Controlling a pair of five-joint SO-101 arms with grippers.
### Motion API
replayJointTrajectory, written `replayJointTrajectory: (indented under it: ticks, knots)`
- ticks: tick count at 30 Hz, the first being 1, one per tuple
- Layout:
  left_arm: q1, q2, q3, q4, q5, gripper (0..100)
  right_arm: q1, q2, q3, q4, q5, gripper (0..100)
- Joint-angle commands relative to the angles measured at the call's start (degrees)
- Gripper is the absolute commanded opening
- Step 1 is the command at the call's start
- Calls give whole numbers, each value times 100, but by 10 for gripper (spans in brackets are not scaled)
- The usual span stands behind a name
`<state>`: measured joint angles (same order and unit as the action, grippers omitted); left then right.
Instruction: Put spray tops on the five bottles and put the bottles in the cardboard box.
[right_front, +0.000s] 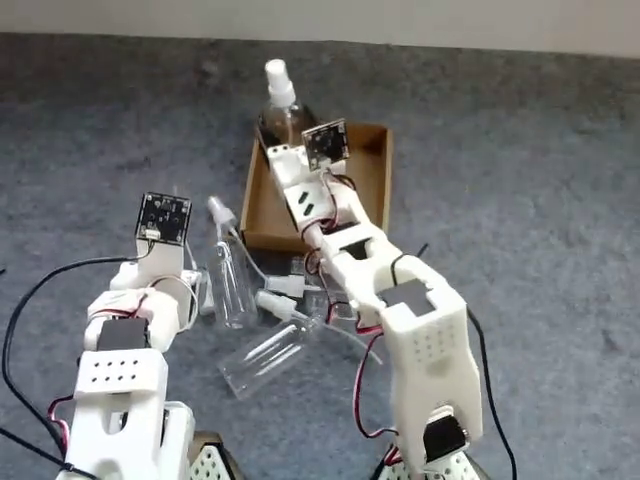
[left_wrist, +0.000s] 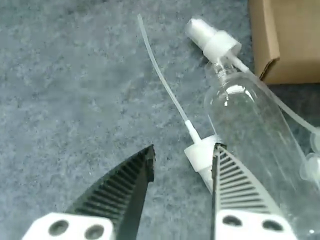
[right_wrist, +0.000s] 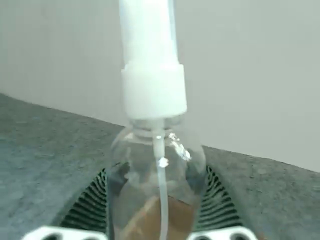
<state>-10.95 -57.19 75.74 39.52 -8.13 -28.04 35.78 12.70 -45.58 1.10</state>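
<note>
Nearest you, between the two arm bases, a clear lying bottle (right_front: 272, 357) rests on its side on the table (right_front: 540, 230). A white spray top (right_front: 277, 303) sits at its far side, and you cannot tell whether the two are joined. Just left of it a second bottle (left_wrist: 250, 130) lies lengthwise with an unfitted spray top (left_wrist: 212, 40) at its mouth, its neck aimed away from you.

Your left gripper (left_wrist: 184, 149) hovers low beside this bottle, jaws partly open and holding nothing. A loose spray top (left_wrist: 199, 152) lies on the table between the jaws, just beside one finger, with its thin dip tube trailing off across the fabric. Past the lying bottle sit more clear and white parts (right_front: 300, 275), too overlapped to sort out.

Farther on stands the cardboard box (right_front: 372, 190), open on top, with one corner near the second bottle's neck. The right arm stretches over it, and bare cardboard floor shows beside the arm. At the box's far left corner your right gripper (right_wrist: 156, 180) is clamped around the held bottle (right_front: 283, 122). This bottle stands upright, and its capped sprayer (right_wrist: 152, 90) rises above the box wall. You cannot tell whether its base touches the floor of the box.

Grey carpet-like fabric covers the table, and a pale wall (right_front: 450, 18) runs behind it.
</note>
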Motion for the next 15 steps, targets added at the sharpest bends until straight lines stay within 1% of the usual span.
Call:
replayJointTrajectory:
  ticks: [1, 7, 15]
  knots:
    - [13, -136, -4, -299, -35, 150, -40, 163, -813, -163, 88, 4]
    - [13, -136, -4, -299, -35, 150, -13, 760, -1420, -163, 114, 4]
    - [13, -136, -4, -290, -35, 150, -4, 910, -1464, -163, 114, 4]
